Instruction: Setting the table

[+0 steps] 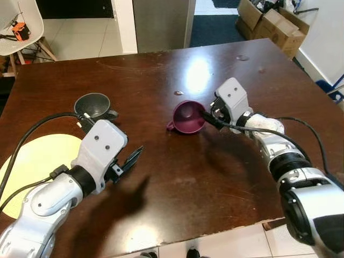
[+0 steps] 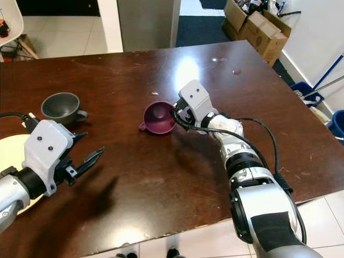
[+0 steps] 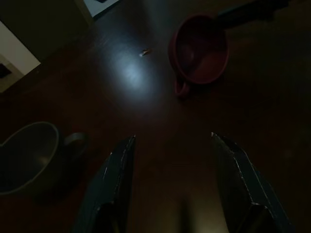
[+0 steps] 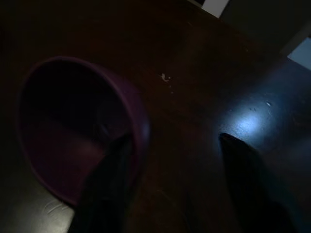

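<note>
Right end effector [image 2: 174, 114] open, one finger inside the purple cup [image 2: 157, 119], other outside rim; cup tilted mid tabletop [image 1: 226, 183]. Step: grasping cup. Next: close on rim, lift. Left end effector [image 1: 129, 159] open, empty, near grey cup [image 1: 92, 105] & yellow plate [image 1: 37, 161].

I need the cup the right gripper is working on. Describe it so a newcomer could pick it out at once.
On the dark wooden table, look near the middle, just ahead of the right gripper. The purple cup sits there tipped, its mouth facing the camera. The grey cup to its left stands upright beside the yellow plate.
</note>
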{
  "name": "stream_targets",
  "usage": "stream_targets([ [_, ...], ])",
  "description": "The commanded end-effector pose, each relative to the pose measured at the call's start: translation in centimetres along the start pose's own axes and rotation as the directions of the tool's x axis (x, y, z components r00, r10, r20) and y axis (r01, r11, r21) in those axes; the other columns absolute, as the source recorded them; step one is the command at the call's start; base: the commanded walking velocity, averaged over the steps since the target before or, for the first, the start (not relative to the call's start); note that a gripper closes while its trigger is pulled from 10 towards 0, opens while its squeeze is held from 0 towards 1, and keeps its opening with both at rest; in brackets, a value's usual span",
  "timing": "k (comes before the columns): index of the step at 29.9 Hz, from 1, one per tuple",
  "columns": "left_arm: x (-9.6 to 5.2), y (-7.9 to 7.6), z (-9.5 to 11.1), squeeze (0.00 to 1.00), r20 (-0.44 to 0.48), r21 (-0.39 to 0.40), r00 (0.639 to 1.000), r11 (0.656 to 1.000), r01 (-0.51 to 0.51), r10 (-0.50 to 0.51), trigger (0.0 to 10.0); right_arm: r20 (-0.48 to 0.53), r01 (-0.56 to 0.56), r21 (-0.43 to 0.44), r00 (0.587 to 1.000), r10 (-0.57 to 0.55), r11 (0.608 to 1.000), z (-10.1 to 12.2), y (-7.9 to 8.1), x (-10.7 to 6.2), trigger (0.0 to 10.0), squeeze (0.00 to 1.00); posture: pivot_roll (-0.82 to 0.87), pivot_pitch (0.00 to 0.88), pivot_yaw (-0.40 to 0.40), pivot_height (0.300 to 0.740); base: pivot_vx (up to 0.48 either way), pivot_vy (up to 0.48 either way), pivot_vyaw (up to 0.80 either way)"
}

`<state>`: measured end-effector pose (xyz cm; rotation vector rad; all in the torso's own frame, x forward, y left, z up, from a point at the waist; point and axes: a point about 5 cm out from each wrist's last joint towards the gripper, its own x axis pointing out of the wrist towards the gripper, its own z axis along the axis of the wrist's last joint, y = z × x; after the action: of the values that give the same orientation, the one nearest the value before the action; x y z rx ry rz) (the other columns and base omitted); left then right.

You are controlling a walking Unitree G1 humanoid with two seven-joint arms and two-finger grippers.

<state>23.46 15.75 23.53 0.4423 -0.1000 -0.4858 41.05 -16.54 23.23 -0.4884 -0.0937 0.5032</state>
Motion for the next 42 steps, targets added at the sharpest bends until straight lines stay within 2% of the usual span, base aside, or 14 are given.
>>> stream_targets([
  [1, -0.5, -0.1, -0.1, 0.0, -0.015, 0.002, 1.0, 1.0, 0.005, -0.005, 10.0, -0.031, 0.016, 0.049, 0.999, -0.014, 0.999, -0.8, 0.1, -0.1, 0.0, 0.0, 0.32, 0.215, 0.092, 0.74, 0.0, 0.0, 0.0],
  [10, -0.4, 0.0, 0.0, 0.0, -0.017, 0.003, 1.0, 1.0, 0.006, -0.006, 10.0, -0.073, -0.002, 0.097, 0.997, 0.009, 0.995, -1.9, 0.5, -0.4, 0.0, 0.0, 0.31, 0.2, 0.093, 0.74, 0.0, 0.0, 0.0],
  [20, 0.1, -0.3, -0.1, 0.0, -0.007, -0.006, 1.0, 1.0, 0.009, -0.009, 10.0, -0.063, -0.01, 0.177, 0.998, 0.022, 0.984, -2.1, 0.3, -0.6, 0.0, 0.0, 0.29, 0.178, 0.085, 0.74, 0.0, 0.0, 0.0],
  [26, 1.0, -0.7, -0.2, 0.0, 0.013, -0.023, 1.0, 1.0, 0.014, -0.013, 10.0, -0.019, 0.005, 0.322, 1.0, 0.002, 0.947, -1.9, -1.1, -1.3, 0.0, 0.0, 0.24, 0.155, 0.072, 0.74, 0.0, 0.0, 0.0],
  [28, 1.1, -0.8, -0.2, 0.0, 0.017, -0.026, 1.0, 1.0, 0.016, -0.016, 10.0, -0.025, -0.004, 0.34, 1.0, 0.013, 0.941, -1.9, -1.3, -1.4, 0.0, 0.0, 0.22, 0.152, 0.07, 0.74, 0.0, 0.0, 0.0],
  [29, 1.4, -1.0, -0.2, 0.0, 0.025, -0.033, 1.0, 0.999, 0.02, -0.019, 10.0, -0.013, -0.067, 0.378, 0.997, 0.078, 0.923, -1.5, -1.7, -1.6, 3.2, 0.0, 0.2, 0.151, 0.069, 0.74, 0.0, 0.0, 0.0],
  [30, 1.5, -1.1, -0.2, 0.0, 0.029, -0.038, 0.999, 0.999, 0.023, -0.022, 10.0, -0.027, -0.104, 0.372, 0.992, 0.123, 0.922, -1.3, -1.9, -1.7, 10.0, 0.0, 0.19, 0.149, 0.067, 0.74, 0.0, 0.0, 0.0],
  [31, 1.5, -1.1, -0.2, 0.0, 0.029, -0.038, 0.999, 0.999, 0.023, -0.022, 10.0, -0.027, -0.104, 0.372, 0.992, 0.123, 0.922, -1.3, -1.9, -1.7, 10.0, 0.0, 0.19, 0.149, 0.067, 0.74, 0.0, 0.0, 0.0],
  [32, 1.7, -1.2, -0.3, 0.0, 0.034, -0.044, 0.999, 0.999, 0.028, -0.027, 10.0, -0.042, -0.152, 0.362, 0.983, 0.179, 0.92, -0.9, -2.3, -2.0, 10.0, 0.0, 0.17, 0.148, 0.065, 0.74, 0.0, 0.0, 0.0],
  [35, 2.0, -1.5, -0.4, 0.0, 0.041, -0.051, 0.999, 0.998, 0.037, -0.035, 10.0, -0.052, -0.225, 0.396, 0.962, 0.267, 0.89, -0.1, -3.2, -2.5, 10.0, 0.0, 0.16, 0.145, 0.065, 0.74, 0.0, 0.0, 0.0],
  [37, 2.1, -1.6, -0.4, 0.0, 0.043, -0.053, 0.998, 0.998, 0.038, -0.036, 10.0, -0.051, -0.236, 0.408, 0.958, 0.28, 0.882, 0.1, -3.4, -2.7, 10.0, 0.0, 0.15, 0.145, 0.062, 0.74, 0.0, 0.0, 0.0],
  [39, 2.4, -1.7, -0.4, 0.0, 0.05, -0.057, 0.998, 0.998, 0.039, -0.036, 10.0, -0.05, -0.239, 0.474, 0.954, 0.297, 0.848, 0.6, -3.8, -2.8, 10.0, 0.0, 0.14, 0.144, 0.058, 0.74, 0.0, 0.0, 0.0],
  [40, 2.5, -1.7, -0.4, 0.0, 0.055, -0.058, 0.998, 0.998, 0.04, -0.037, 10.0, -0.05, -0.239, 0.53, 0.949, 0.311, 0.814, 0.9, -4.0, -2.9, 10.0, 0.0, 0.13, 0.144, 0.054, 0.74, 0.0, 0.0, 0.0],
  [42, 2.6, -1.8, -0.4, 0.0, 0.058, -0.059, 0.998, 0.997, 0.039, -0.036, 10.0, -0.081, -0.218, 0.539, 0.948, 0.308, 0.813, 0.6, -4.0, -3.0, 10.0, 0.0, 0.13, 0.143, 0.052, 0.74, 0.0, 0.0, 0.0],
])
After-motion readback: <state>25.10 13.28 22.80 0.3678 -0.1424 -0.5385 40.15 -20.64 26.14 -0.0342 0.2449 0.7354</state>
